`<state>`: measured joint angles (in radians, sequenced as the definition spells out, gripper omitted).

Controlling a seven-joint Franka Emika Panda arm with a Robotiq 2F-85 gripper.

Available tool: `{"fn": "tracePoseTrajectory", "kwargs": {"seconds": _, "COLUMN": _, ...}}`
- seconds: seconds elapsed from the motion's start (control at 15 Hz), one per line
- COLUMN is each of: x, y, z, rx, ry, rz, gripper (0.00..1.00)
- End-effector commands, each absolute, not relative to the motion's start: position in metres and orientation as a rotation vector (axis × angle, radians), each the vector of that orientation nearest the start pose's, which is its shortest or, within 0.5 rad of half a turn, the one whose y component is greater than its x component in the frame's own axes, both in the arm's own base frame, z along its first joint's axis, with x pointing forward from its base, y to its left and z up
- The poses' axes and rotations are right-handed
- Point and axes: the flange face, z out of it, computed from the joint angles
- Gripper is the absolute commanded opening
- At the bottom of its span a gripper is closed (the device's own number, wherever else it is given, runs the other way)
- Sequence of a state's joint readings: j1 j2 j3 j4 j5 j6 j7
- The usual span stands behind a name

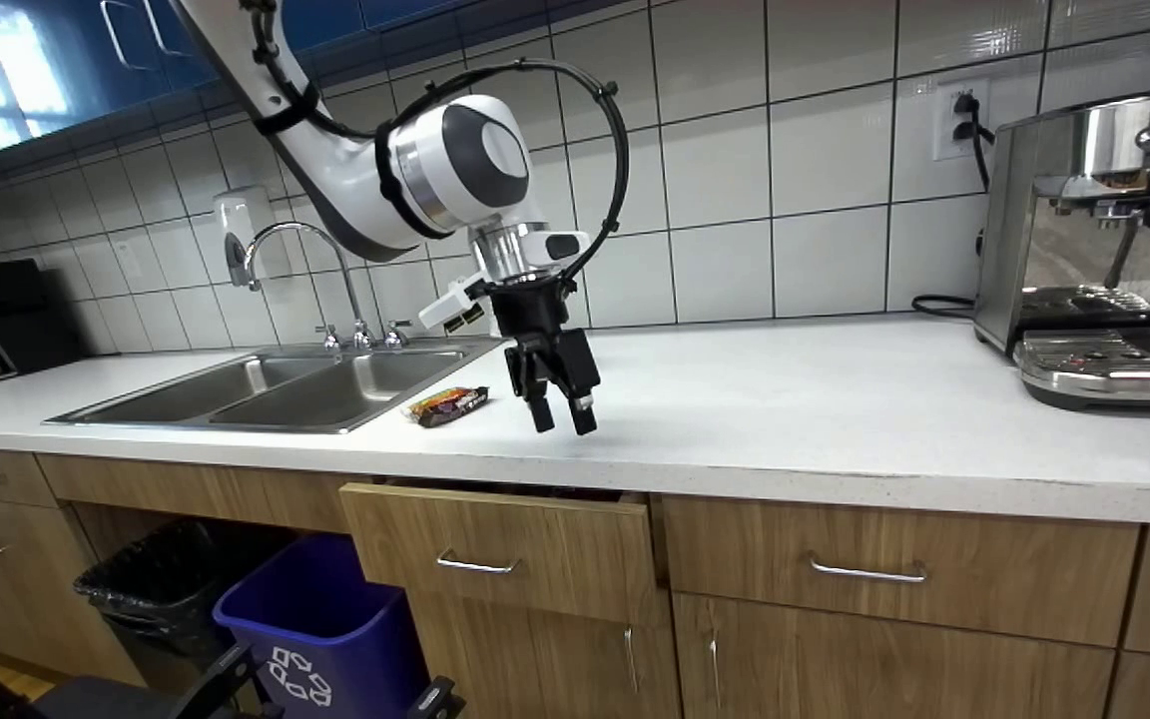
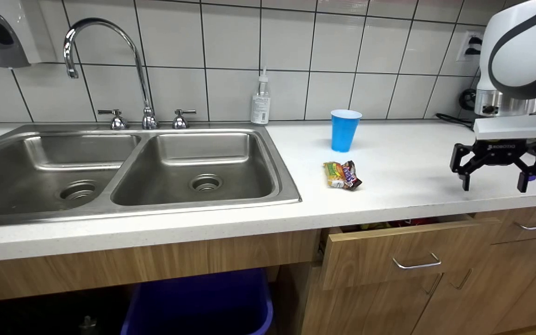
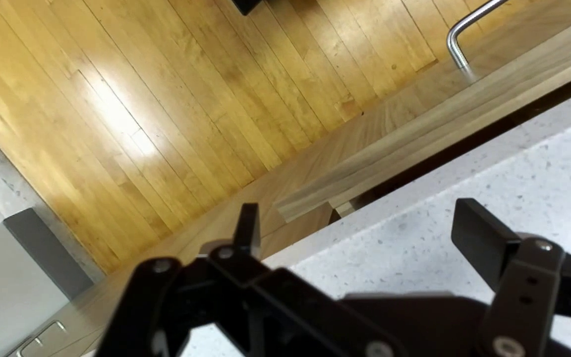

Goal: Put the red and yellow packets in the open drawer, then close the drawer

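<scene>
Two black fingers (image 2: pixel 523 182) of the claw (image 2: pixel 494 185) stand wide apart with only air between them, hanging above the worktop (image 2: pixel 403 177) in both exterior views; in the wrist view they appear either side of its front edge. At 9 o'clock from the claw lie the yellow packet (image 2: pixel 334 174) and the dark reddish packet (image 2: pixel 351 176), side by side and seemingly touching, their long axes running roughly 11 to 5 o'clock in an exterior view; which end leads cannot be told. At 5 o'clock from them, the drawer (image 2: pixel 403 246) is pulled partway out, with yellow-green items (image 2: pixel 374 226) and red items (image 2: pixel 413 222) inside, mostly hidden by the worktop. At 12 o'clock from the packets a blue cup (image 2: pixel 344 132) stands upright, its inside largely out of view; at 9 o'clock a double sink (image 2: pixel 126 170) shows bare steel basins. Under the worktop, at 8 o'clock from the claw in an exterior view, stand a blue bin (image 1: pixel 365 644) and a black-lined bin (image 1: pixel 151 624), contents too dark to tell.
</scene>
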<state>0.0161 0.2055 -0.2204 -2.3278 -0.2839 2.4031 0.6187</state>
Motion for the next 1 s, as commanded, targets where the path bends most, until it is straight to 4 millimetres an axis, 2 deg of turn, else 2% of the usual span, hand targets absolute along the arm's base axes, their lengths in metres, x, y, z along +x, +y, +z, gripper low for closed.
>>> {"fn": "tracePoseTrajectory", "kwargs": {"seconds": 0.0, "x": 0.488, "y": -0.109, "z": 0.269, "rx": -3.185, "ry": 0.997, "rz": 0.082, "gripper": 1.0}}
{"fn": "tracePoseTrajectory", "kwargs": {"seconds": 0.2, "x": 0.489, "y": -0.111, "z": 0.286, "rx": -3.152, "ry": 1.026, "rz": 0.024, "gripper": 1.0}}
{"fn": "tracePoseTrajectory", "kwargs": {"seconds": 0.27, "x": 0.497, "y": -0.109, "z": 0.269, "rx": -3.183, "ry": 1.039, "rz": 0.063, "gripper": 1.0}}
{"fn": "tracePoseTrajectory", "kwargs": {"seconds": 0.93, "x": 0.497, "y": -0.108, "z": 0.265, "rx": -3.186, "ry": 1.036, "rz": 0.074, "gripper": 1.0}}
